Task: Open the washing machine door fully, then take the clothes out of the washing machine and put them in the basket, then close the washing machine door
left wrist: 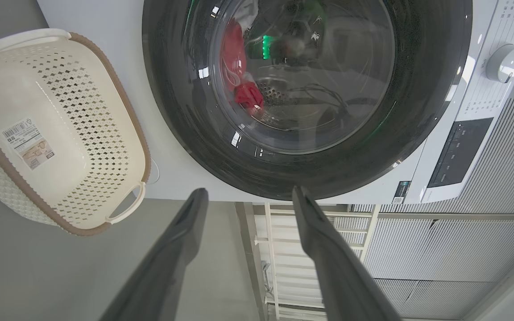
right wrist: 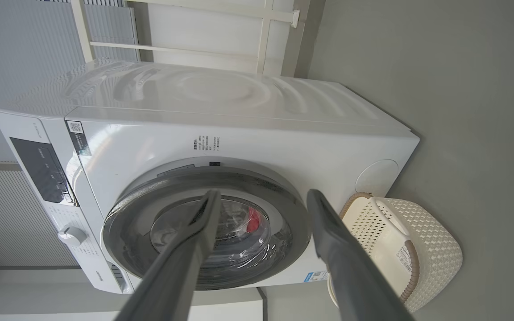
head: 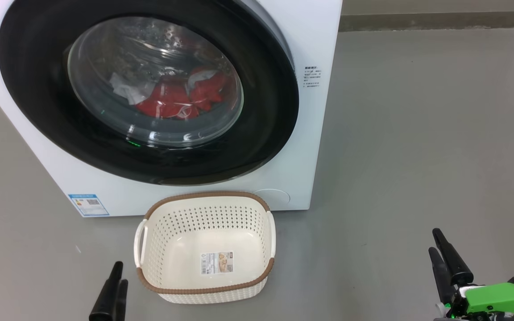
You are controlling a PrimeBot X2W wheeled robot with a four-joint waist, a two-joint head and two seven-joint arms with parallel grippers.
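Observation:
The white washing machine (head: 317,133) stands ahead of me on the floor. The washing machine door (head: 268,116), a black ring around bulging glass, covers the opening, with a thin grey edge showing along its right side. Red and white clothes (head: 174,98) lie behind the glass. The cream basket (head: 208,218) sits empty on the floor just below the door. My left gripper (head: 119,274) is open beside the basket's left corner, and it is aimed at the door (left wrist: 172,116). My right gripper (head: 435,241) is open far to the right, holding nothing.
Grey floor stretches wide to the right of the machine. A control panel and knob (left wrist: 507,62) sit along the machine's top front. Behind the machine stand a white rack frame (right wrist: 266,26) and a ribbed wall (right wrist: 11,67).

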